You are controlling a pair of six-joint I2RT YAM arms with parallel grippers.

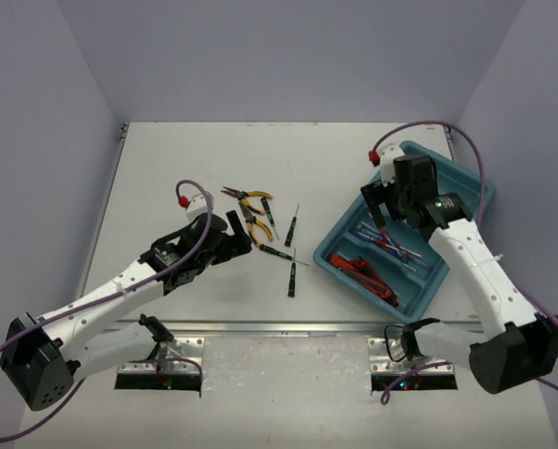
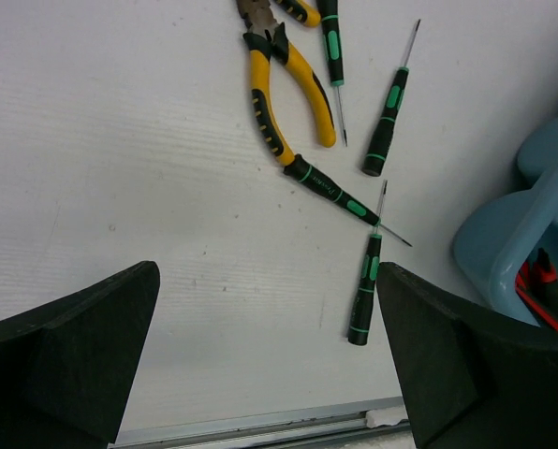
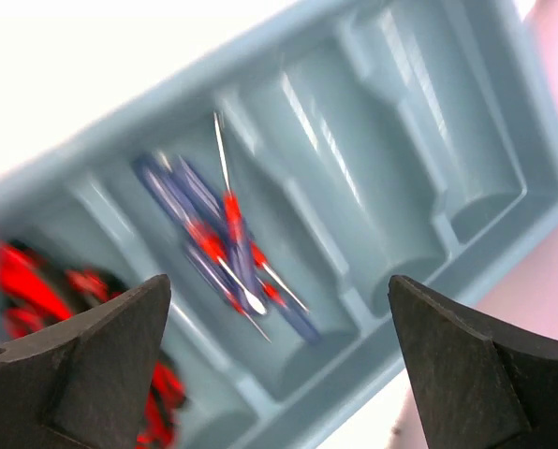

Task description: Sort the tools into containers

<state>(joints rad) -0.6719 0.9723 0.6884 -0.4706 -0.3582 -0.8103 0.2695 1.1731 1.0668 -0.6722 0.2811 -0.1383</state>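
Note:
The teal tray (image 1: 473,185) lies at the right. Its near compartment holds red-handled pliers (image 1: 368,275), and the one beside it holds blue-handled screwdrivers (image 1: 388,245). My right gripper (image 1: 380,208) hangs open and empty above the tray. In the right wrist view my right gripper (image 3: 279,365) is over the blue screwdrivers (image 3: 225,245), with the red pliers (image 3: 36,281) at the left. On the table lie two yellow-handled pliers (image 1: 253,211) and several black-green screwdrivers (image 1: 291,277). My left gripper (image 1: 236,232) is open and empty just left of them. In the left wrist view my left gripper (image 2: 270,355) has one screwdriver (image 2: 364,292) beside its right finger.
The left wrist view shows yellow pliers (image 2: 284,94), a crossed screwdriver (image 2: 340,196), two more screwdrivers above, and the tray corner (image 2: 504,243) at right. The tray's far compartments (image 3: 419,140) hold nothing. A metal rail (image 1: 288,326) runs along the near table edge.

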